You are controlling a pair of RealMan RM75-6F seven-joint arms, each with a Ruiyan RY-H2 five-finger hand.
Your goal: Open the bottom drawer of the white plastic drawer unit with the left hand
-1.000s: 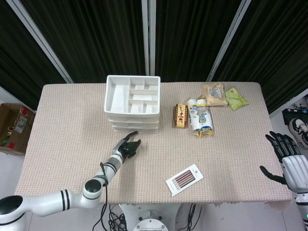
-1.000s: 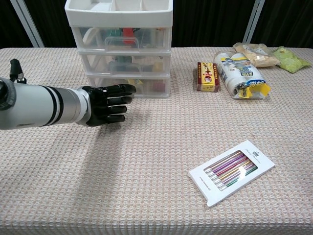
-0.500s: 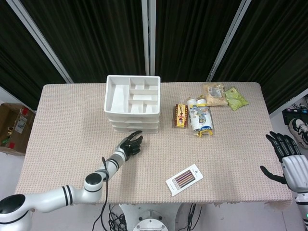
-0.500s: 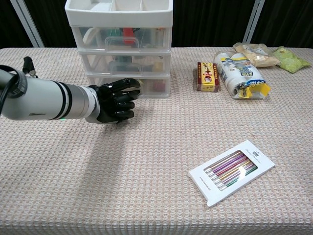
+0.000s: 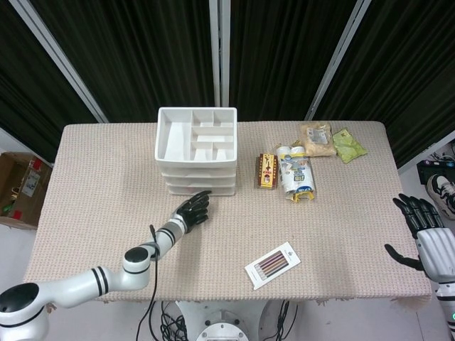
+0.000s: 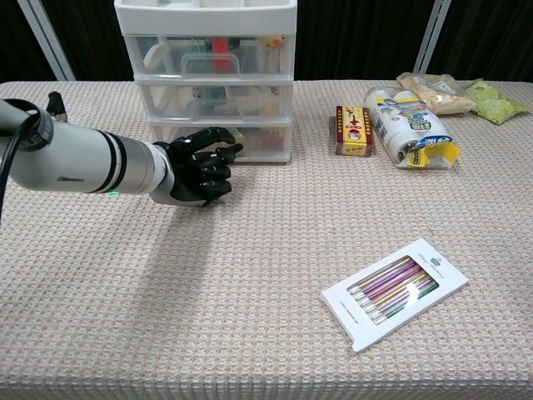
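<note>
The white plastic drawer unit (image 5: 196, 149) (image 6: 206, 79) stands at the back middle of the table, its three drawers all pushed in. The bottom drawer (image 6: 254, 143) shows coloured items through its clear front. My left hand (image 5: 193, 208) (image 6: 200, 165) is black, reaches in from the left and sits right in front of that drawer. Its fingers are apart and slightly bent, their tips at the drawer's front; it holds nothing. My right hand (image 5: 423, 227) hangs with fingers spread beyond the table's right edge, seen only in the head view.
A flat pack of coloured pens (image 5: 272, 265) (image 6: 394, 292) lies near the front. Right of the unit sit a red box (image 5: 266, 171) (image 6: 353, 130), a wrapped roll (image 5: 296, 174) (image 6: 408, 127) and snack bags (image 5: 317, 138). A cardboard box (image 5: 18, 188) is on the floor, left.
My left hand has moved slightly forward to the bottom drawer's front. The drawer unit has shifted slightly back. The right hand has not moved.
</note>
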